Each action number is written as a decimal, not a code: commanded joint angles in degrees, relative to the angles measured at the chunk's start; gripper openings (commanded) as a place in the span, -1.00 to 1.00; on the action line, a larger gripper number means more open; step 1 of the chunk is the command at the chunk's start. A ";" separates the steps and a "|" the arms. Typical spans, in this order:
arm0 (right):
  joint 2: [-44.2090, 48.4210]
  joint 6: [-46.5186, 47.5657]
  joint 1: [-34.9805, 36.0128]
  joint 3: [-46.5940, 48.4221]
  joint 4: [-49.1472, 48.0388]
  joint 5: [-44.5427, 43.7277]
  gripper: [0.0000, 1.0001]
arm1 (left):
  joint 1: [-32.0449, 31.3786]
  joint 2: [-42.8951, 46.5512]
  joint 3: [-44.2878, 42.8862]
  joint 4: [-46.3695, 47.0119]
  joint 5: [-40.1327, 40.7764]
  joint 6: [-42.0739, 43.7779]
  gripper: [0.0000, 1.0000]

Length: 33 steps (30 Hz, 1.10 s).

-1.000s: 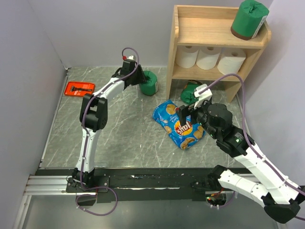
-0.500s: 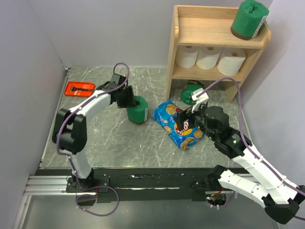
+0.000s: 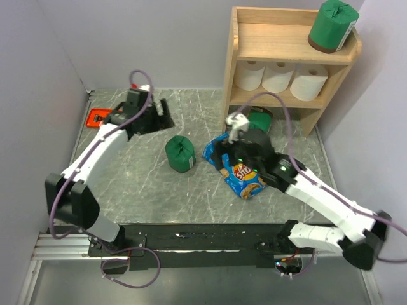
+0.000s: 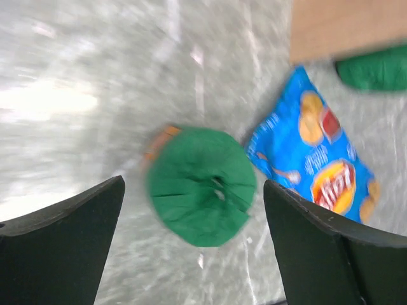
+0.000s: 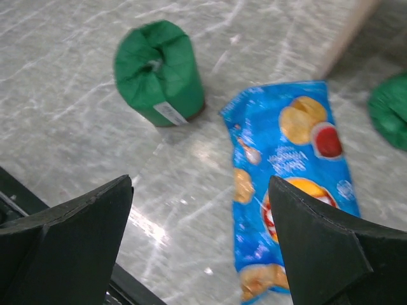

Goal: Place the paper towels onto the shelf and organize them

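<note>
A green-wrapped paper towel roll (image 3: pixel 180 154) (image 4: pixel 200 184) (image 5: pixel 159 73) stands alone on the table, left of the blue chip bag. My left gripper (image 3: pixel 164 113) is open and drawn back up-left of that roll, touching nothing. My right gripper (image 3: pixel 217 154) (image 5: pixel 200 190) hangs open over the chip bag's left edge, empty. Another green roll (image 3: pixel 259 119) (image 5: pixel 391 111) lies at the foot of the wooden shelf (image 3: pixel 230 70). A third green roll (image 3: pixel 332 24) sits on the shelf's top tier. Three white rolls (image 3: pixel 278 77) line the lower tier.
The blue chip bag (image 3: pixel 240 168) (image 4: pixel 321 165) (image 5: pixel 292 184) lies flat in front of the shelf. A red flat tool (image 3: pixel 96 117) rests at the far left, partly behind my left arm. Grey walls close in both sides and the back.
My left gripper let go of the green roll, leaving it standing left of the chip bag, and pulled back up-left. My right arm swung left over the chip bag.
</note>
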State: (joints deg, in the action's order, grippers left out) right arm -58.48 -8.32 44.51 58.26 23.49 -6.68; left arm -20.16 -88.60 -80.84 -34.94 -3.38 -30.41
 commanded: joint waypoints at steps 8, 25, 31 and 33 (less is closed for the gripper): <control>-27.98 5.40 11.38 24.08 -2.22 -5.27 0.86 | 14.44 14.50 14.98 2.77 16.11 -6.93 0.93; -53.49 10.86 12.53 41.50 1.47 -6.32 0.40 | 16.21 15.74 17.64 0.40 21.83 -12.65 0.93; -56.21 11.66 12.53 39.83 0.33 -7.30 0.33 | 16.47 15.56 17.56 0.40 21.48 -12.21 0.93; -57.27 11.57 12.53 39.48 0.42 -7.82 0.31 | 16.47 15.65 17.64 0.40 21.83 -12.13 0.93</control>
State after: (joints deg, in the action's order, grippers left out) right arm -114.65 2.55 56.75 96.71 24.91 -12.27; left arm -4.03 -74.30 -62.67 -35.20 17.87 -41.69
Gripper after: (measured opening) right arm 0.665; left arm 0.967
